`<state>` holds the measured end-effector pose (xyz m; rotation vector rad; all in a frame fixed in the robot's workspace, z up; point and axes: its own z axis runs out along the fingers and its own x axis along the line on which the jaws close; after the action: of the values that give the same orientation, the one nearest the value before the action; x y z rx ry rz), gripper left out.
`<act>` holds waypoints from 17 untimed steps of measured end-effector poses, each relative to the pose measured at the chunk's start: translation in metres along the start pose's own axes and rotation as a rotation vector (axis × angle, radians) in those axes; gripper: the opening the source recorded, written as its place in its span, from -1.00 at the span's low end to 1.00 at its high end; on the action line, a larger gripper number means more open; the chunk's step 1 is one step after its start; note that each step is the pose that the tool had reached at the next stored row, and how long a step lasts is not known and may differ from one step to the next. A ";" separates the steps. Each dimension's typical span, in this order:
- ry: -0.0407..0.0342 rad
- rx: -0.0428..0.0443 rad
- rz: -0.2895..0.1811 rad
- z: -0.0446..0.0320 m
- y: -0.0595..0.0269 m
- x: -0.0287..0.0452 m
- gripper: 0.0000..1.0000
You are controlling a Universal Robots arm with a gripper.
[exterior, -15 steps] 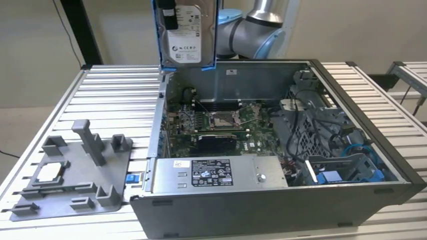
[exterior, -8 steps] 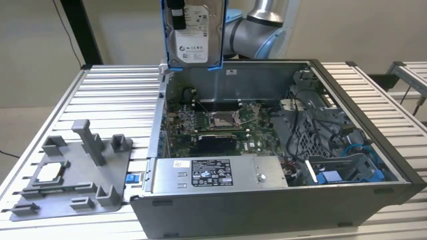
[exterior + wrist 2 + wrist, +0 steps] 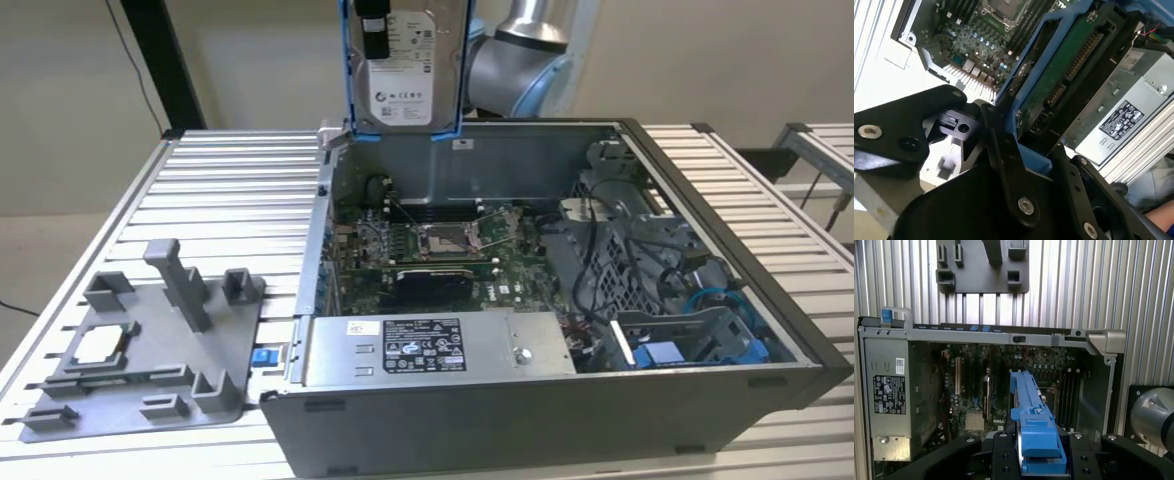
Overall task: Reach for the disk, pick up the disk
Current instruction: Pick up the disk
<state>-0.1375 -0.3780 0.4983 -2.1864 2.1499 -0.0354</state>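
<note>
The disk (image 3: 404, 70), a silver-grey drive with a white label in a blue frame, hangs upright above the back wall of the open computer case (image 3: 747, 250) in the exterior view. In the first wrist view my gripper (image 3: 1039, 452) is shut on the disk (image 3: 1029, 405), its black fingers (image 3: 1003, 450) pressing on both sides of the blue frame. The second wrist view shows the disk's green circuit-board side (image 3: 1064, 75) held in the gripper (image 3: 1034, 150), high over the motherboard.
The case holds a motherboard (image 3: 434, 245), a power supply (image 3: 427, 345) and blue cables (image 3: 721, 310). A grey holder tray (image 3: 174, 340) with upright posts and a small white chip (image 3: 100, 345) lies on the slatted table (image 3: 240, 180) at the exterior view's left.
</note>
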 end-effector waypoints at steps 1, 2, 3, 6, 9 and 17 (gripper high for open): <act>0.0000 -0.0001 0.000 0.0001 -0.0019 0.0000 -1.00; -0.0001 -0.0001 0.000 0.0003 -0.0040 0.0001 -1.00; -0.0001 -0.0003 0.000 0.0004 -0.0059 0.0001 -1.00; 0.0000 -0.0006 0.000 0.0008 -0.0118 0.0002 -1.00; 0.0000 -0.0008 0.000 0.0012 -0.0178 0.0003 -1.00; 0.0000 -0.0014 0.000 0.0022 -0.0324 0.0006 -1.00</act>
<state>-0.1050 -0.3780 0.4983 -2.1871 2.1505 -0.0339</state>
